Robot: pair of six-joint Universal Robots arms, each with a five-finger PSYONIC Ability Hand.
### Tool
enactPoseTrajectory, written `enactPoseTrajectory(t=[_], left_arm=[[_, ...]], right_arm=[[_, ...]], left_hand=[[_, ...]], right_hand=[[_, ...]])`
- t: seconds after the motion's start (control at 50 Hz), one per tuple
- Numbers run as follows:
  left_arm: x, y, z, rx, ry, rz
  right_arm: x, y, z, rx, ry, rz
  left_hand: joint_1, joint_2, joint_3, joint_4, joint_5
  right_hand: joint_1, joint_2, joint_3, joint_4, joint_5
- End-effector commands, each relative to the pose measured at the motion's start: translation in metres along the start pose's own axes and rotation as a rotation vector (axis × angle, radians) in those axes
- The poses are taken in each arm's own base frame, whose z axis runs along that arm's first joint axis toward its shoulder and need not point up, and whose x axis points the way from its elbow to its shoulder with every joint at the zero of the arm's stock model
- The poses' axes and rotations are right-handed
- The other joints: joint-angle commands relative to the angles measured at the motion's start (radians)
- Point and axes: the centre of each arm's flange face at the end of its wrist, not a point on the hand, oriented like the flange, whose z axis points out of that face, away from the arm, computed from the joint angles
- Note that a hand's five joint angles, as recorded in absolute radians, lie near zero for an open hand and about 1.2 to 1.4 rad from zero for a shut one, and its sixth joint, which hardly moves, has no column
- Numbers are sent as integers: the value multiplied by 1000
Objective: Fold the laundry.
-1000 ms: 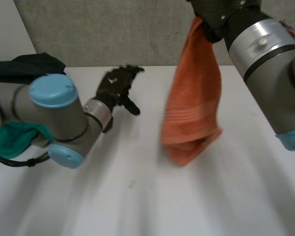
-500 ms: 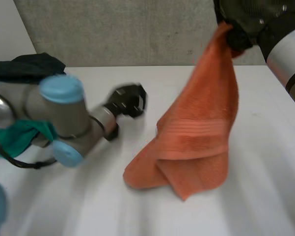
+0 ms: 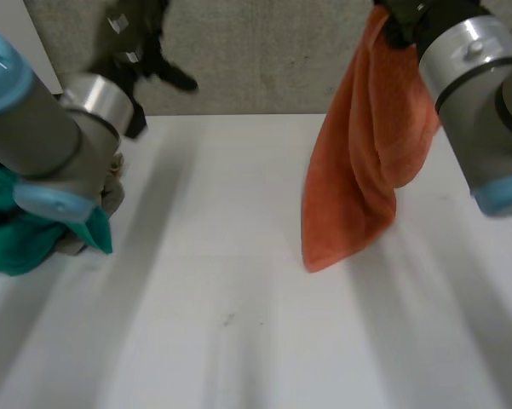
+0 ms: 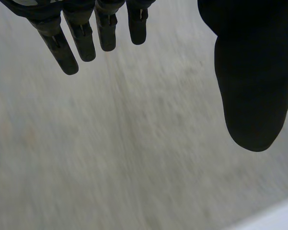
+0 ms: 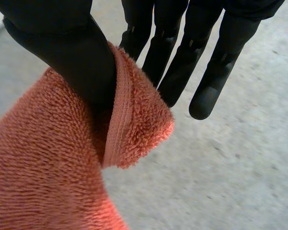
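An orange towel (image 3: 362,162) hangs from my right hand (image 3: 400,21), high at the back right, its lowest corner just above the white table (image 3: 238,324). In the right wrist view the thumb (image 5: 72,52) pinches the towel's hemmed edge (image 5: 129,124) against the fingers (image 5: 182,62). My left hand (image 3: 136,43) is raised at the back left in front of the grey wall, fingers straight and spread, holding nothing. In the left wrist view its fingers (image 4: 81,33) and thumb (image 4: 251,81) stand apart over the wall.
A green cloth (image 3: 21,234) lies heaped at the table's left edge, partly behind my left arm (image 3: 43,136). The grey wall (image 3: 256,60) stands behind the table's far edge.
My left hand has lifted from the table up to the wall at the back left. The towel still hangs off the table and swings under my right hand.
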Motion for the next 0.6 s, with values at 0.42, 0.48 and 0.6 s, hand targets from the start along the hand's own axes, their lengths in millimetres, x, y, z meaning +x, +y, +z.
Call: enactPoseTrajectory(t=[0.42, 0.48, 0.6], left_arm=[[97, 189, -93, -783, 401, -364], [80, 162, -77, -738, 358, -357], [26, 105, -37, -534, 186, -289]], right_arm=[[-10, -55, -82, 113, -223, 106], [-2, -37, -76, 68, -192, 87], [8, 12, -56, -54, -157, 73]], left_hand=[[1211, 1188, 1184, 1196, 1174], [1211, 1188, 1184, 1196, 1174], [1211, 1188, 1184, 1196, 1174]], right_hand=[[296, 222, 203, 196, 253], [296, 222, 203, 196, 253], [296, 222, 203, 196, 253]])
